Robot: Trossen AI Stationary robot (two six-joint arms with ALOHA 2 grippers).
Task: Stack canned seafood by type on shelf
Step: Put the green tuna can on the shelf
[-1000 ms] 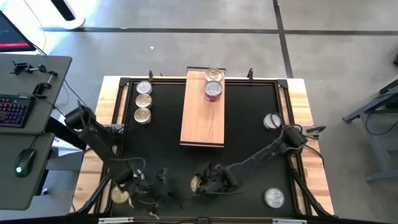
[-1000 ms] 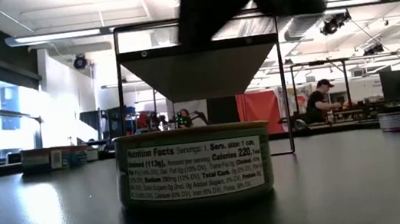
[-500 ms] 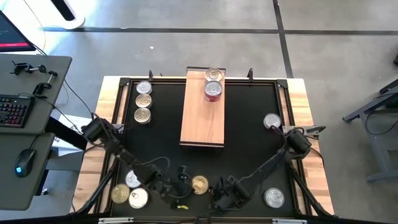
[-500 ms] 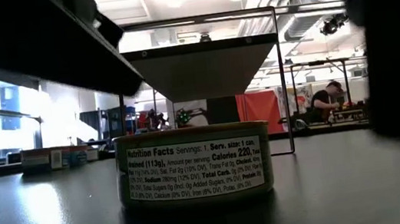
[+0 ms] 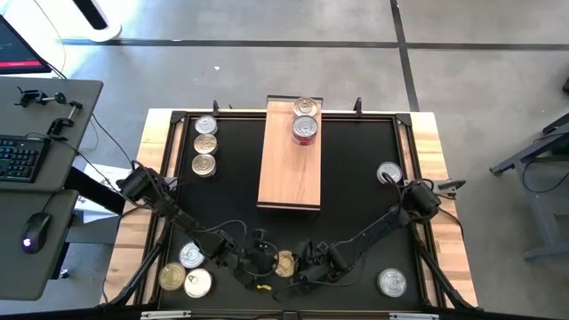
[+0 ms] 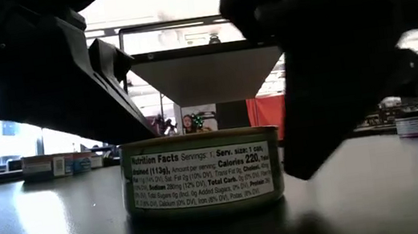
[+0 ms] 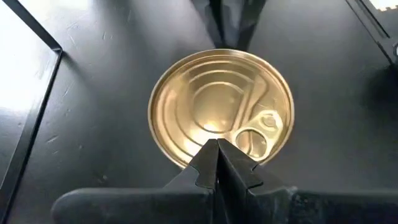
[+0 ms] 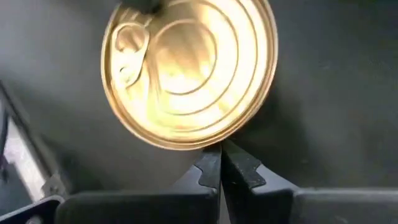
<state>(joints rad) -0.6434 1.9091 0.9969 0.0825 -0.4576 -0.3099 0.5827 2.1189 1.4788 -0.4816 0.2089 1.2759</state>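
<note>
Two hands pressed together, left hand [image 5: 258,260] and right hand [image 5: 302,264] flanking gold tin [image 5: 284,263] on black surface [image 5: 356,178], well apart from shelf [image 5: 289,169] bearing stacked tins [image 5: 305,129]

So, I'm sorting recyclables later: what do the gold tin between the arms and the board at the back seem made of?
The flat round gold-lidded tin looks like metal, with a glossy gold finish, stamped rings, a pull tab and a printed paper-like label on its side. The long light-brown rectangular board looks like matte wood with faint grain.
</note>
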